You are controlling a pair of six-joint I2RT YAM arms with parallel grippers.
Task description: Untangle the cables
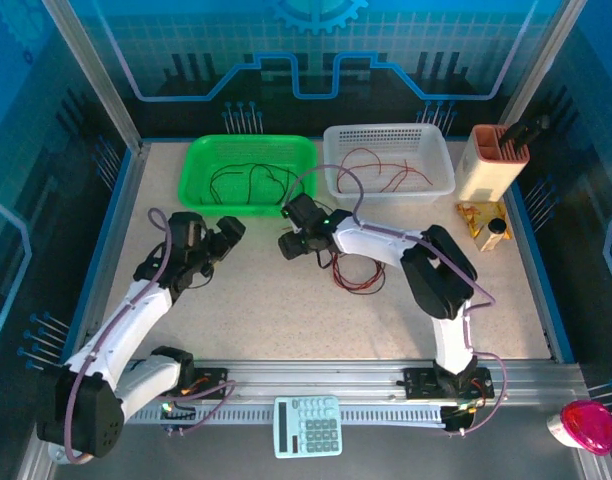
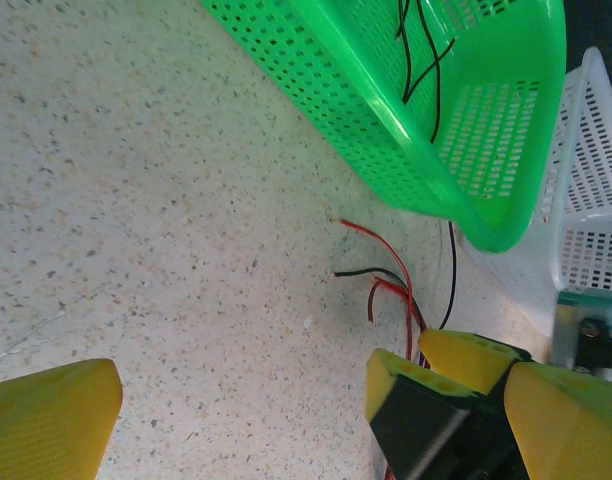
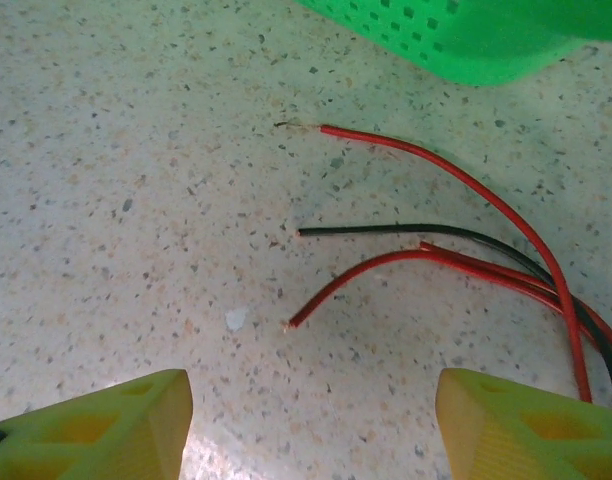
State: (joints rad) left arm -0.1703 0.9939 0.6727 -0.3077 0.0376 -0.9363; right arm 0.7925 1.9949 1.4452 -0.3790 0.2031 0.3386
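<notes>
A loose tangle of red and black cables (image 1: 354, 275) lies on the table in front of the two baskets. Four free ends, three red and one black (image 3: 406, 230), point left on the speckled surface. My right gripper (image 3: 311, 425) hovers open just short of the nearest red end (image 3: 331, 295), nothing between its yellow fingers (image 3: 96, 430). My left gripper (image 1: 226, 243) stands wide open a little to the left, facing the right gripper (image 2: 436, 375) and the cable ends (image 2: 386, 285). More black cables (image 1: 248, 180) lie in the green basket (image 1: 201, 160), red ones (image 1: 386, 165) in the white basket (image 1: 436, 150).
The green basket's corner (image 3: 466, 40) sits close behind the cable ends. A beige holder (image 1: 491, 165) and a small bottle (image 1: 491, 228) stand at the far right. A calculator (image 1: 308, 425) and a pink object (image 1: 586, 425) lie by the near rail.
</notes>
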